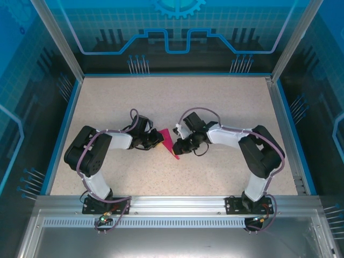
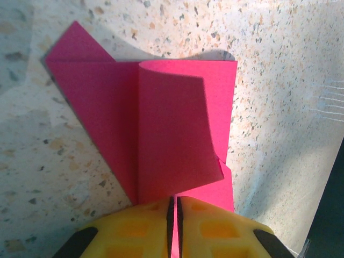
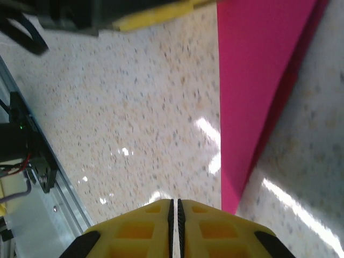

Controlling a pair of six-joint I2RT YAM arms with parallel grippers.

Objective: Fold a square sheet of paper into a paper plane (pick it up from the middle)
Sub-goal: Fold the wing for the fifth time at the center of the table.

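two grippers, both with fingers pressed together: the left gripper (image 2: 173,215) sits on the pink paper's (image 2: 177,134) near edge, perhaps pinning it; the right gripper (image 3: 173,212) is empty, just beside it. best to press that crease evenly. paper lies mid-table (image 1: 161,102), part-folded, one flap curling up.

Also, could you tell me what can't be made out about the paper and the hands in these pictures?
- Left wrist view: the paper reaches the left hand, whose shut fingers hide whether the paper is pinched.
- Right wrist view: the frame's top edge cuts off the paper's far end.
- Top view: the folds are too small to read.
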